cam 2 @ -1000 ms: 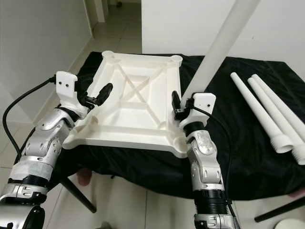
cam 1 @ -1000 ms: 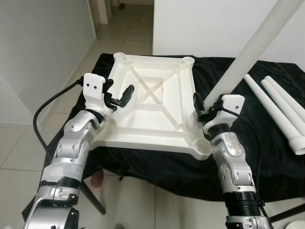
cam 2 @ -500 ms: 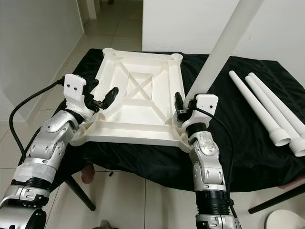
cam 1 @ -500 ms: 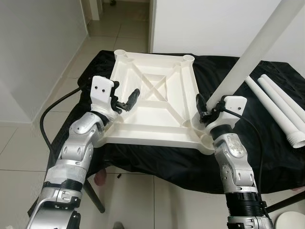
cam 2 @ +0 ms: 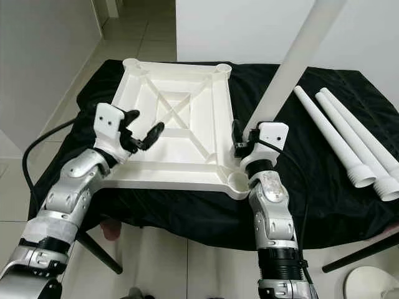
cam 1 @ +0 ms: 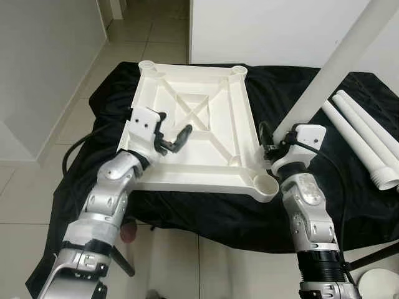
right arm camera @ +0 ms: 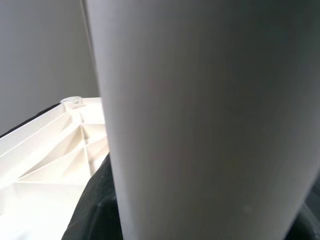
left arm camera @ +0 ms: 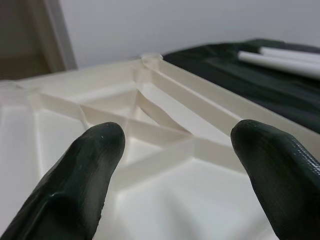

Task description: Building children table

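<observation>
White tabletop (cam 1: 193, 131) lies upside down on the black cloth (cam 1: 299, 93), near-right corner socket at the cloth's front edge. Right gripper (cam 1: 269, 140) clamped on a table leg (cam 1: 340, 62), held tilted just beside that corner. Left gripper (cam 1: 171, 134) fingers apart over the tabletop's left side. Three spare legs (cam 1: 368, 140) lie along the cloth's right edge.

One white tabletop (cam 1: 206, 118), four white legs (cam 2: 299, 62) (cam 2: 327, 134) (cam 2: 355, 140), one black cloth (cam 1: 349, 205).

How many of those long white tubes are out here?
4: one tube is held tilted in the right claw; three tubes lie side by side on the black cloth.
</observation>
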